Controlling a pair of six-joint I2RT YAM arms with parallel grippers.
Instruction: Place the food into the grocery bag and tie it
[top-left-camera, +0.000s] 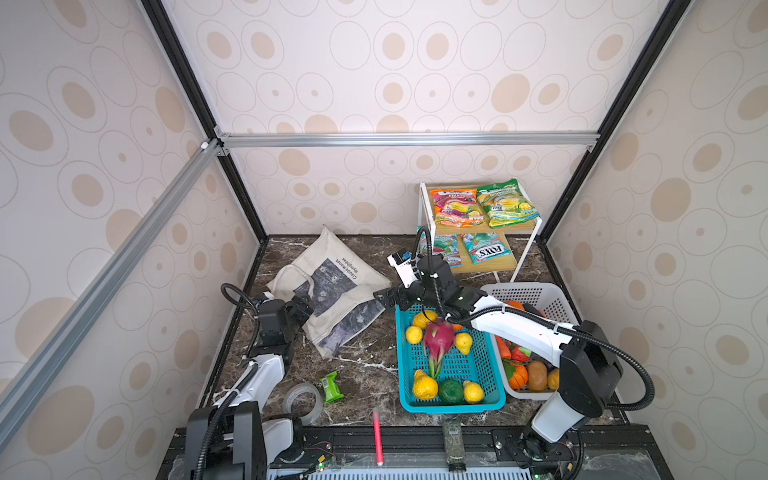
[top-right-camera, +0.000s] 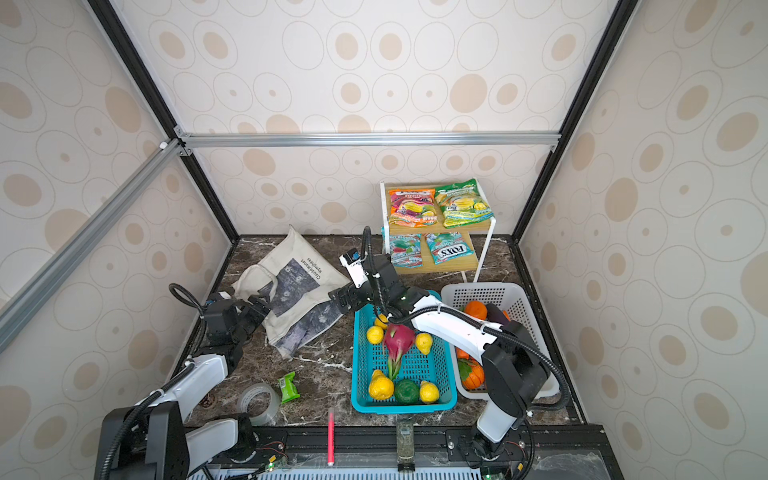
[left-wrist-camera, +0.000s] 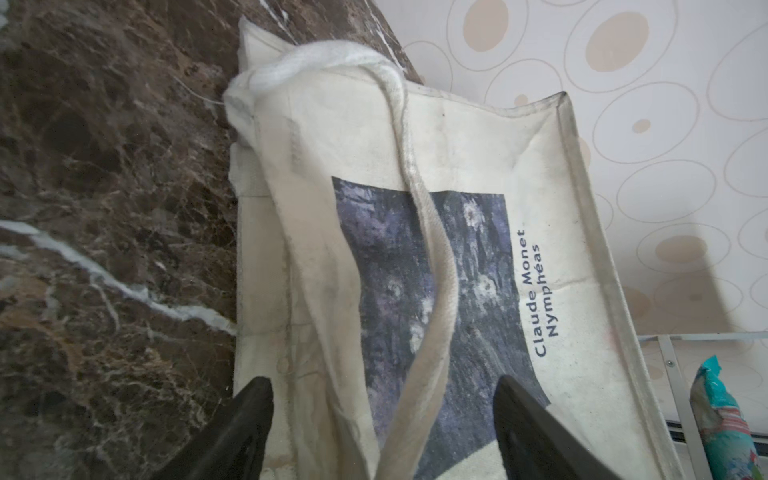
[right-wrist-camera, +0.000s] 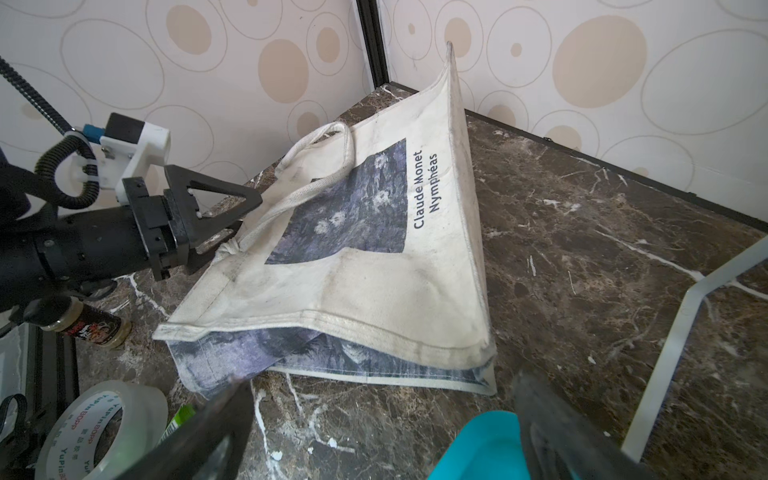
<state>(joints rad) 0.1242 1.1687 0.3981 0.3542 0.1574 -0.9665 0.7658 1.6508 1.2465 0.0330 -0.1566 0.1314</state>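
The worktop (top-left-camera: 365, 386) is carrying one grocery bag (top-left-camera: 332, 291) and two baskets (top-left-camera: 519, 289). The shelf (top-left-camera: 494, 268) is holding four snack packets (top-left-camera: 455, 207). The teal basket (top-left-camera: 467, 370) is holding five yellow fruits (top-left-camera: 424, 385) and one dragon fruit (top-left-camera: 438, 336).

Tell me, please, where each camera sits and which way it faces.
Top views: overhead at the robot's end, looking down the dark marble tabletop; left arm, right arm show.
Left wrist: on the left arm, facing the cream canvas tote bag; left claw shows.
Right wrist: on the right arm, facing the tote bag; right claw and left claw show.
Shared: the tote bag.
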